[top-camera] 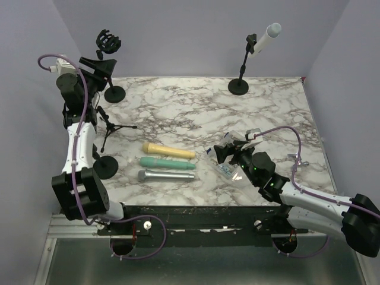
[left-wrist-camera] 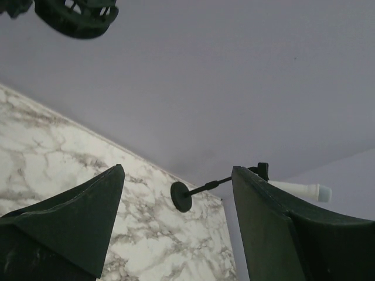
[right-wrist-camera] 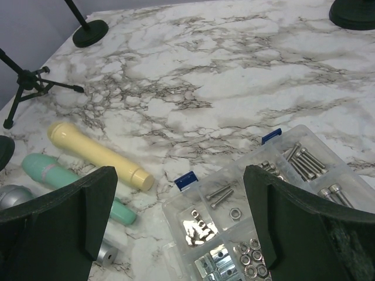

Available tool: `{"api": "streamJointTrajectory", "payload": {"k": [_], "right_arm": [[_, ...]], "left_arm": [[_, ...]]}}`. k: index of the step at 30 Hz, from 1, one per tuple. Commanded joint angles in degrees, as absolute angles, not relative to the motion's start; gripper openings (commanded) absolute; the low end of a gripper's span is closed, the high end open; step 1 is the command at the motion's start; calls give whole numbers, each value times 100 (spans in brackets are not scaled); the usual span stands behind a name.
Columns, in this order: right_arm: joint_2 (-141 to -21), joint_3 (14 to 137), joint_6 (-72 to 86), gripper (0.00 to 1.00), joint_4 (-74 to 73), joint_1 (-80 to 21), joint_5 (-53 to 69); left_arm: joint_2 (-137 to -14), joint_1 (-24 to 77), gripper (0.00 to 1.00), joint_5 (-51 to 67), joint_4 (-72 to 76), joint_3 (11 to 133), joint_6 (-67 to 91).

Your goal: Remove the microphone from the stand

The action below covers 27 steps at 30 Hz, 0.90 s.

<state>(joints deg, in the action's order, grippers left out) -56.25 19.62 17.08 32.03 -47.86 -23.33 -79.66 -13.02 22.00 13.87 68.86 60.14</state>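
Left hand spread, holding nothing, beside bare clip. Right hand spread too, likely staged: white microphone sits clipped on far stand.

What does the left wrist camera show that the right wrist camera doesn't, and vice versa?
Left wrist only: the white microphone clipped in its stand, and a black clip overhead. Right wrist only: the yellow microphone, green microphone and silver microphone lying on the marble table, a tripod stand, and a clear parts box of bolts and nuts. Both: that table, and each view's own gripper, left gripper and right gripper, open and empty.
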Motion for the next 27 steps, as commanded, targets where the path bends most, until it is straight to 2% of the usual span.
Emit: {"api": "streamJointTrajectory", "payload": {"k": [1,7,12,18,27], "right_arm": [[-5686,1938,1723,99,3243,-4741,-2513],[-5733,1929,1714,99,3252,-4738,-2557],[-5867,1938,1714,99,3304,-4740,-2540],[-6063,1974,1667,98,3348,-4742,-2587],[-6221,1980,1650,98,3408,-4738,-2592]], "left_arm": [[-8599,-1809,75,3092,2970,7433,6138],[-9641,-2090,73,2731,3379,8090,6557],[-10204,-2127,72,1941,3675,8369,6727],[-10758,-2118,73,1268,2465,9123,6504],[-11494,-2102,73,954,987,10091,6786]]}}
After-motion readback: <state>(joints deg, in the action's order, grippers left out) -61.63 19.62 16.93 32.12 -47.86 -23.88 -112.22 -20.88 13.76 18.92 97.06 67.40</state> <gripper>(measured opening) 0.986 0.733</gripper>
